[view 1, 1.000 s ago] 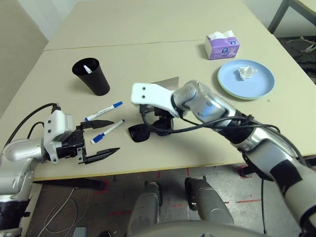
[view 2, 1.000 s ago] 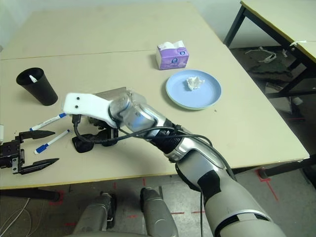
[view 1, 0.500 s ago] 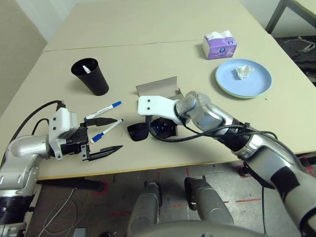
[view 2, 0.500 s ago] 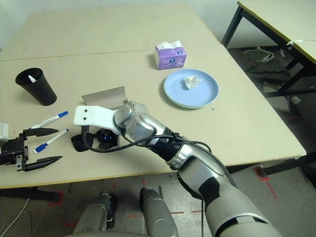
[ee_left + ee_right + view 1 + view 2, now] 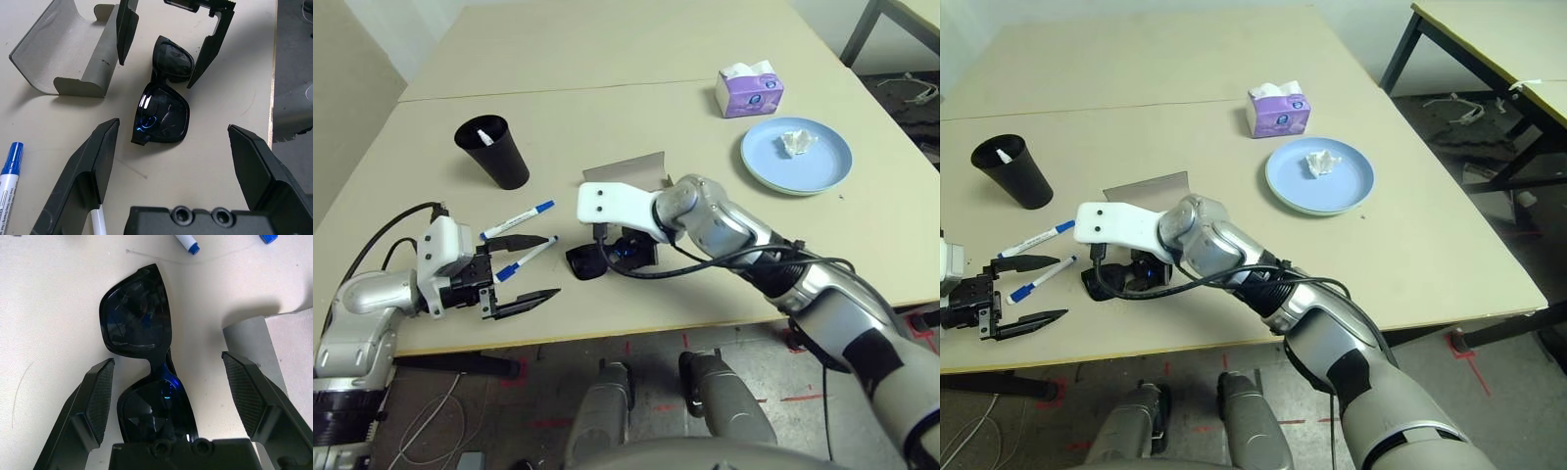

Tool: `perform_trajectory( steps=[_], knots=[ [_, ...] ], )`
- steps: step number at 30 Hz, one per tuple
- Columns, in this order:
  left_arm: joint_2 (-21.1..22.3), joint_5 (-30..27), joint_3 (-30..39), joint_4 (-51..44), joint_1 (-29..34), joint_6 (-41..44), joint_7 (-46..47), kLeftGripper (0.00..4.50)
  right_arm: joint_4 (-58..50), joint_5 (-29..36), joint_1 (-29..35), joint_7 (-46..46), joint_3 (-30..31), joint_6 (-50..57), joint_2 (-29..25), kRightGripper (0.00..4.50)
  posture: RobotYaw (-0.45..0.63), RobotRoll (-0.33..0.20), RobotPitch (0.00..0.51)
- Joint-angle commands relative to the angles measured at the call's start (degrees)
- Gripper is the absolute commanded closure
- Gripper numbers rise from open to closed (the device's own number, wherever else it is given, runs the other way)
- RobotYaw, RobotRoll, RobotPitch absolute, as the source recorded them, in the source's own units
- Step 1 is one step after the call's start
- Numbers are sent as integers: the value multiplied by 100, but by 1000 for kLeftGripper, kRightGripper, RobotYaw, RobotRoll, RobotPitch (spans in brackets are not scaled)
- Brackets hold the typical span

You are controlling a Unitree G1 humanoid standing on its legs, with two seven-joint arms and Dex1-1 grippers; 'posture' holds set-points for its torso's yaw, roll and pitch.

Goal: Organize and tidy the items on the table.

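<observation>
After the right pincer edged leftward near mid-frame, it straddled the sunglasses, fingers apart, seemingly nearing a grasp; the left pincer gaped, lower left.

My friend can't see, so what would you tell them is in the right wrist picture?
Black sunglasses lie on the pale table between the two open black fingers of the right gripper. The open grey glasses case is beside one finger, and bits of two blue-capped markers peek in past the sunglasses.
</observation>
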Motion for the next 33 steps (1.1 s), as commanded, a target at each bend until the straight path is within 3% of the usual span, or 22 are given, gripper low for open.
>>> perform_trajectory(
  steps=[1, 29, 33],
  knots=[
    [-24, 68, -79, 35, 47, -43, 4, 0, -96, 1, 19, 62, -8, 5, 21, 22, -98, 0, 176],
    [-37, 114, -66, 80, 109, -161, 45, 0, 38, -122, 264, 86, 97, -140, 133, 22, -85, 0, 185],
    [-55, 117, -100, 92, 89, -183, 42, 0, 8, -121, 287, 125, 106, -121, 123, 1341, -86, 0, 185]
  ],
)
